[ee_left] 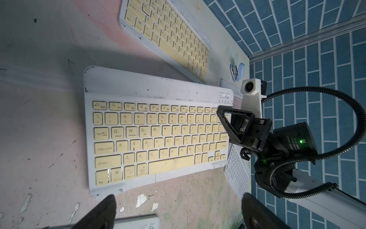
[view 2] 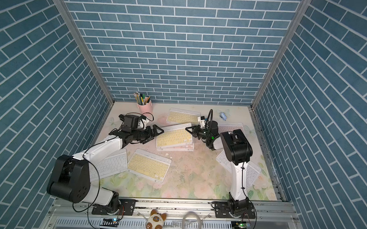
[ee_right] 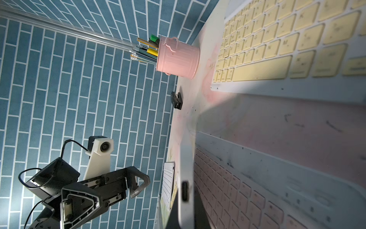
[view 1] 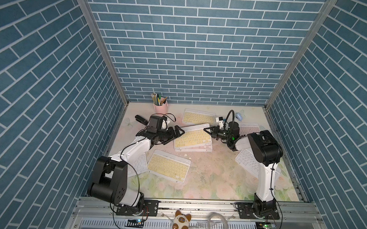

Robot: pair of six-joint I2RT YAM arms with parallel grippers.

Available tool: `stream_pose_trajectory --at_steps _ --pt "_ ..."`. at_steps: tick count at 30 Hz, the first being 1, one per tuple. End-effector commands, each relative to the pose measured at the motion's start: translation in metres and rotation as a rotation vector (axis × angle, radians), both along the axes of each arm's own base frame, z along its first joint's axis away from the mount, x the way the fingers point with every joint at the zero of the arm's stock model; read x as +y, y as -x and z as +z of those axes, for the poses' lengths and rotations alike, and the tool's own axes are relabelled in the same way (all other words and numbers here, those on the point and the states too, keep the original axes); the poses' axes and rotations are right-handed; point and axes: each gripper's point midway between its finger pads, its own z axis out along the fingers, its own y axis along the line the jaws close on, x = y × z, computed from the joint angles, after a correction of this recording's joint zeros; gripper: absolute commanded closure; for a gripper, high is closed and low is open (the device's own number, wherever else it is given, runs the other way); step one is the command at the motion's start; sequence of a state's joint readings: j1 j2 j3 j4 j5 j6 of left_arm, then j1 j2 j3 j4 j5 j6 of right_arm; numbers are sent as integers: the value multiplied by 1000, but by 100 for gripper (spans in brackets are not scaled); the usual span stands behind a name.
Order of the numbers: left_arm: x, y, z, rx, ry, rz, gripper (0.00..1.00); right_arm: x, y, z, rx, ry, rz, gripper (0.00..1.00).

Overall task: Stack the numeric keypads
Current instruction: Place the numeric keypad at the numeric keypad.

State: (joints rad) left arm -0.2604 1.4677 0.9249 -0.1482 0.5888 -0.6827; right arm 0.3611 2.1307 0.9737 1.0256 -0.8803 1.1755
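Note:
In the middle of the table a yellow-keyed keypad [view 1: 191,138] lies on a pink-keyed keypad [view 1: 199,148]. My right gripper [view 1: 206,130] is shut on the yellow one's right end. The right wrist view shows that white edge [ee_right: 185,178] between the jaws, raised off the pink keys [ee_right: 237,190]. My left gripper [view 1: 175,137] hovers open at the stack's left end with nothing between its fingers [ee_left: 107,210]. More keypads lie about: yellow at the back [view 1: 199,116], yellow in front [view 1: 169,166], white under the left arm [view 1: 137,167], white under the right arm [view 1: 249,161], and pink behind the right wrist [view 1: 250,129].
A pink cup of pencils [view 1: 160,107] stands at the back left. A black stapler [view 1: 141,119] lies beside the left wrist. A small light-blue stapler [view 1: 238,116] sits at the back right. Brick-patterned walls close three sides, and a plush cat [view 1: 181,223] lies on the front rail.

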Motion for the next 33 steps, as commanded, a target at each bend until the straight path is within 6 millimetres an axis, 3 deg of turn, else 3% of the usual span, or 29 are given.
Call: stream_pose_trajectory --at_steps 1,21,26,28,33 --pt "1 -2 -6 1 -10 -10 0 3 5 6 -16 -42 28 100" --pt "1 -4 -12 16 -15 -2 1 -16 -2 -4 21 -75 -18 100" --pt "0 -6 -13 18 -7 4 0 -17 4 -11 32 -62 -7 100" --pt "1 -6 -14 18 -9 6 0 -18 6 -26 63 -52 -2 100" --pt "1 -6 -14 19 -13 4 0 -18 10 -31 75 -53 8 100"
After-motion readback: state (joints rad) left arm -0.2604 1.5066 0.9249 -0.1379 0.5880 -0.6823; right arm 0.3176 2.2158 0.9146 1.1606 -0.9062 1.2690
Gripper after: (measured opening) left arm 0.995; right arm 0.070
